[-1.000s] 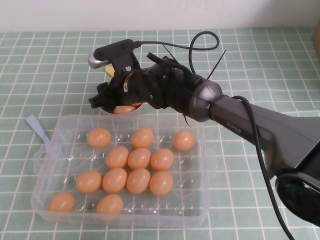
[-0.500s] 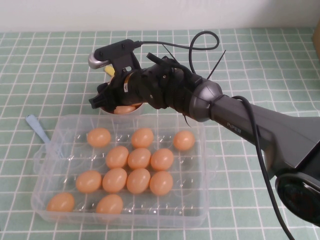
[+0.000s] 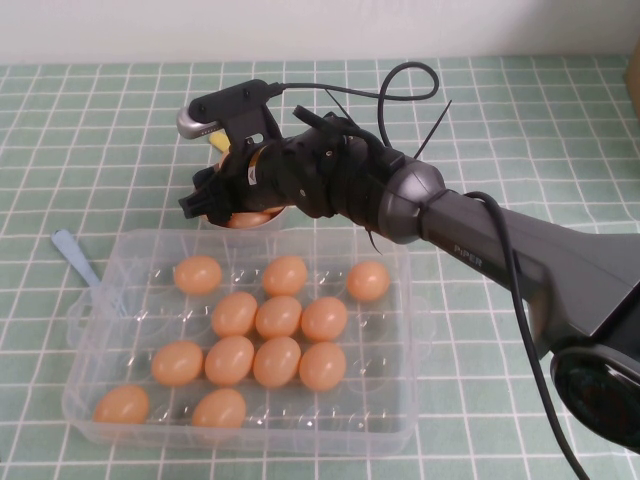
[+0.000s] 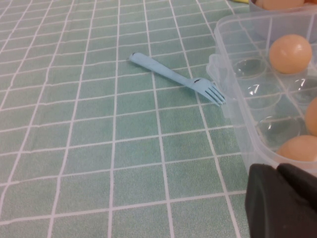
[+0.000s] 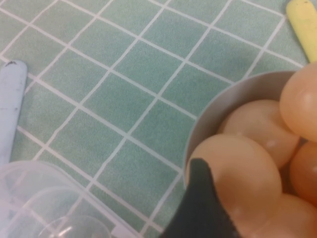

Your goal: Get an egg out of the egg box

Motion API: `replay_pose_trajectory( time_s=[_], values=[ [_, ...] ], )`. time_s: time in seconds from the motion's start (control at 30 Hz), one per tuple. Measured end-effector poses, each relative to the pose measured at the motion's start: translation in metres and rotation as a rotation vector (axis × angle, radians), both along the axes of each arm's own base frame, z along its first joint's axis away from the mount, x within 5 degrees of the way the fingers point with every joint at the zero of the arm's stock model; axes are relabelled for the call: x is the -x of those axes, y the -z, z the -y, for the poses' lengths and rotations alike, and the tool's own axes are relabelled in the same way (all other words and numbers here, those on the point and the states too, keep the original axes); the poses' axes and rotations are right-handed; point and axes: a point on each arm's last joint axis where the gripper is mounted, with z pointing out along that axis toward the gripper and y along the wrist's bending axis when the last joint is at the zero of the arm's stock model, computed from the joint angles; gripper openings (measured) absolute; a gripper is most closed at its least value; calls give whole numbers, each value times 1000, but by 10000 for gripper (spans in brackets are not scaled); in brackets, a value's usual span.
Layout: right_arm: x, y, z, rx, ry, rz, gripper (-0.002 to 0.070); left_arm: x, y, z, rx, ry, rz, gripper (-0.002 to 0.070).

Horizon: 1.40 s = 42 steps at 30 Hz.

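Observation:
The clear egg box (image 3: 408, 300) sits at the front left of the table with several orange-tan eggs (image 3: 278, 316) in its cups. Behind it stands a small grey bowl (image 3: 277, 214) with a few eggs in it. My right gripper (image 3: 204, 196) hangs over the bowl, open. In the right wrist view one fingertip (image 5: 200, 174) rests against the side of the nearest egg (image 5: 242, 171), which lies on the other eggs in the bowl (image 5: 218, 106); the other finger is out of view. My left gripper (image 4: 280, 171) is shut and empty, held up beside the egg box's near corner (image 4: 233, 99).
A light blue plastic fork (image 3: 80, 258) lies on the green tiled cloth left of the box; it also shows in the left wrist view (image 4: 173, 77). A yellow object (image 3: 215, 141) lies behind the bowl. My right arm reaches across the table from the right.

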Motion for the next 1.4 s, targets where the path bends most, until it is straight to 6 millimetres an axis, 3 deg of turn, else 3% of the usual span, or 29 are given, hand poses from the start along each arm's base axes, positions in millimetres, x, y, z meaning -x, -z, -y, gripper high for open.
replay_pose_trajectory(
  time_s=[0.23, 0.47, 0.6, 0.73, 0.9, 0.97, 1.17, 1.4],
  values=[
    [3, -9, 4, 23, 5, -19, 449, 0, 0, 0, 0, 0, 0, -3],
    [25, -67, 13, 48, -9, 35, 435, 0, 0, 0, 0, 0, 0, -3],
    [55, -105, 14, 78, -39, 65, 368, 0, 0, 0, 0, 0, 0, -3],
    [86, -127, 17, 176, -61, 44, 235, 0, 0, 0, 0, 0, 0, -3],
    [114, -138, 28, 307, -56, -39, 46, 0, 0, 0, 0, 0, 0, -3],
    [122, -141, 34, 354, -49, -80, 10, 0, 0, 0, 0, 0, 0, -3],
    [142, -148, 58, 411, -46, -125, -12, 0, 0, 0, 0, 0, 0, -3],
    [178, -153, 108, 458, -69, -164, -15, 0, 0, 0, 0, 0, 0, -3]
  ],
)
